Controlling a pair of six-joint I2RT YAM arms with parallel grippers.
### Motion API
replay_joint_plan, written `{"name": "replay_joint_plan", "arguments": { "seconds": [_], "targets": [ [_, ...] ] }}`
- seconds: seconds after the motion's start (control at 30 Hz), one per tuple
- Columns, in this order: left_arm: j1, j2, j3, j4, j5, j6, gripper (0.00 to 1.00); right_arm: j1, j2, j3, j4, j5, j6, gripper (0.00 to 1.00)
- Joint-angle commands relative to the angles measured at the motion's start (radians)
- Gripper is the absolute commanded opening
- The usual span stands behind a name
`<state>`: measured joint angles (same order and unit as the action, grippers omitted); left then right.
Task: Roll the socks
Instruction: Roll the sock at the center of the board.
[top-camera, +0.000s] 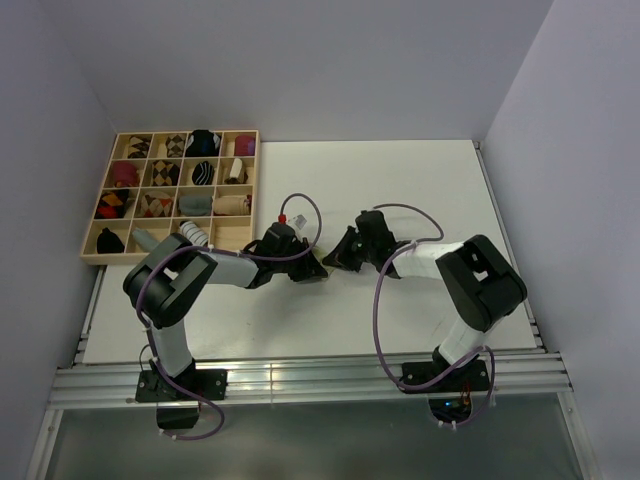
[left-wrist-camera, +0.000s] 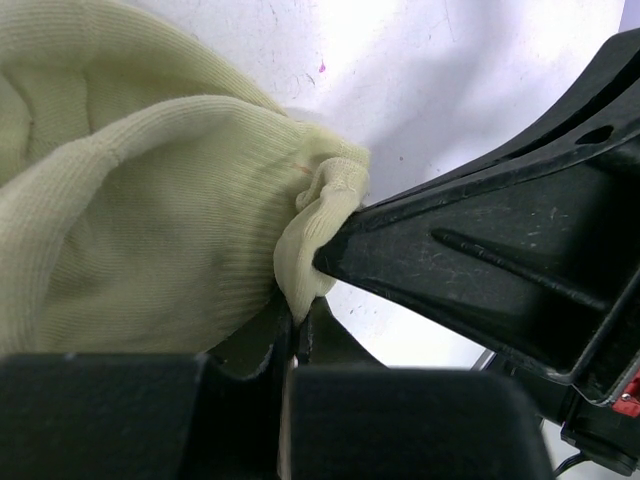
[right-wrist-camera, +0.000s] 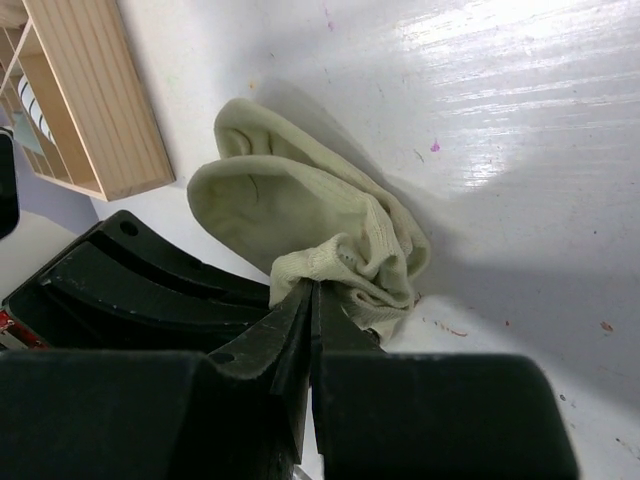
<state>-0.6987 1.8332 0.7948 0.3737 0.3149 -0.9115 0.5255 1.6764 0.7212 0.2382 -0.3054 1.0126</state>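
Note:
The pale yellow-green sock (right-wrist-camera: 300, 215) lies bunched on the white table. My right gripper (right-wrist-camera: 313, 290) is shut on its gathered cuff edge. My left gripper (left-wrist-camera: 297, 322) is shut on a fold of the same sock (left-wrist-camera: 150, 230), right beside the right gripper's fingers (left-wrist-camera: 500, 270). In the top view the two grippers meet fingertip to fingertip, left (top-camera: 310, 266) and right (top-camera: 340, 258), and hide the sock. A white sock with thin dark stripes (top-camera: 194, 233) lies at the front edge of the wooden tray, behind the left arm.
The wooden compartment tray (top-camera: 100, 256) stands at the back left with several rolled socks; its corner shows in the right wrist view (right-wrist-camera: 95, 110). The table's right edge (top-camera: 505, 250) runs along the wall.

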Motion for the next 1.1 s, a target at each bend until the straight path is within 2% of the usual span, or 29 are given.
{"name": "replay_joint_plan", "arguments": {
  "seconds": [0.0,0.2,0.47,0.8,1.07],
  "targets": [
    [0.002,0.020,-0.009,-0.045,0.018,0.014,0.01,-0.005,-0.004,0.050,0.003,0.028,-0.023,0.07],
    [0.001,0.018,-0.006,-0.053,0.016,0.013,0.00,-0.010,-0.053,0.050,0.021,-0.003,-0.048,0.05],
    [0.002,0.017,0.015,-0.067,0.009,0.022,0.01,-0.009,-0.195,-0.015,-0.092,0.029,-0.123,0.07],
    [0.002,0.012,0.014,-0.050,0.009,0.011,0.00,0.005,-0.161,-0.103,-0.050,-0.038,-0.092,0.07],
    [0.001,0.014,0.006,-0.032,0.026,0.010,0.01,0.005,-0.100,-0.071,-0.016,-0.008,-0.108,0.07]
  ]
}}
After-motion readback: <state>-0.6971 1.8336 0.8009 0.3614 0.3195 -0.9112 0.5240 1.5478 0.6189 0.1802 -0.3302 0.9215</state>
